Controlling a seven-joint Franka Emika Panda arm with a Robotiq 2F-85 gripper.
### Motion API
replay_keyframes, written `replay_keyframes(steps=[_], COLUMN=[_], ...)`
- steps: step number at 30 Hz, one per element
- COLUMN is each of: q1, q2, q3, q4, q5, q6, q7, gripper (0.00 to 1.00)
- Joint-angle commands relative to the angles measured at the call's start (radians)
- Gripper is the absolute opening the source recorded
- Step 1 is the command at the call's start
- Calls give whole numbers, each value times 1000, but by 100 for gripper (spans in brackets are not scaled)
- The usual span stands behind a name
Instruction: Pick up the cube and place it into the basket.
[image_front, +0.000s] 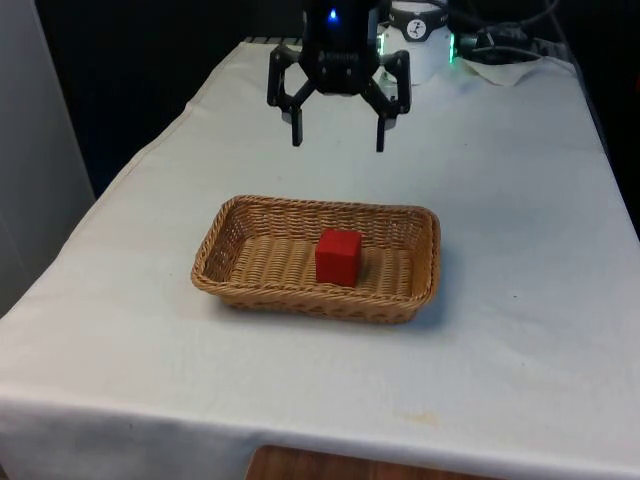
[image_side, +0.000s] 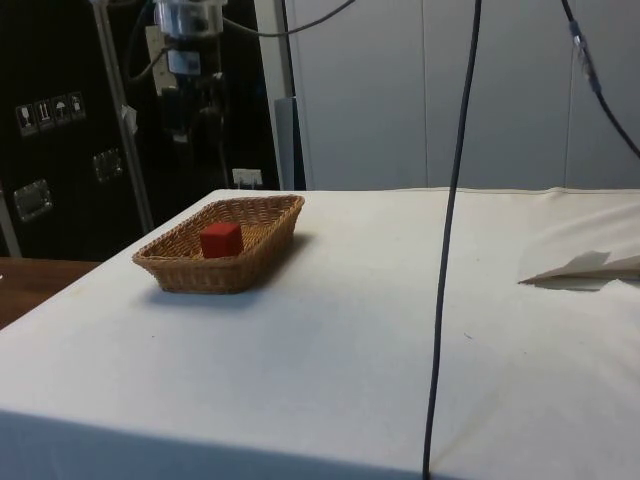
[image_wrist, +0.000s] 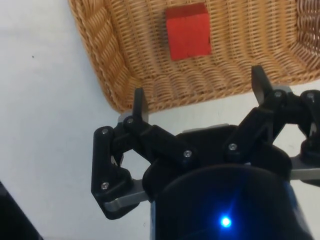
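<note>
On the white cloth (image_front: 520, 300), the cube (image_front: 339, 256) is seen inside the basket (image_front: 225, 225); the gripper (image_front: 338, 130) is spread wide and empty at frame top, so placement looks done

**Three cameras, one shared basket**

The front view looks down the length of the bench (image_front: 520, 330) from its near end, set fairly high, with the basket (image_front: 318, 297) in the middle ground and the tool (image_front: 338, 135) hanging beyond it. The side view sits at the bench's (image_side: 330, 330) edge (well above the cloth) and looks across it; the basket (image_side: 222, 270) lies farther off there. The wrist view looks straight down from just above the tool (image_wrist: 200, 97), close over the basket's (image_wrist: 100, 55) rim. All three views share the basket and the red cube (image_front: 338, 257) (image_side: 221, 240) (image_wrist: 188, 31) inside it.
</note>
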Motion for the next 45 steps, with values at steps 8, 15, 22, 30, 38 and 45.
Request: replay_keyframes(steps=[8,15,22,30,38,45], q1=[0,1,1,1,5,8], q2=[-30,-53,-64,-70,-106,-148], q3=[-1,-5,-7,-8,-8,-7], q4=[6,38,66,64,12,-52], q5=[-10,-19,-20,-18,-19,-20], q6=[-47,-128,-184,-188,-165,-132], q7=[-18,-40,-55,-59,-58,-59], gripper=[100,100,100,100,100,100])
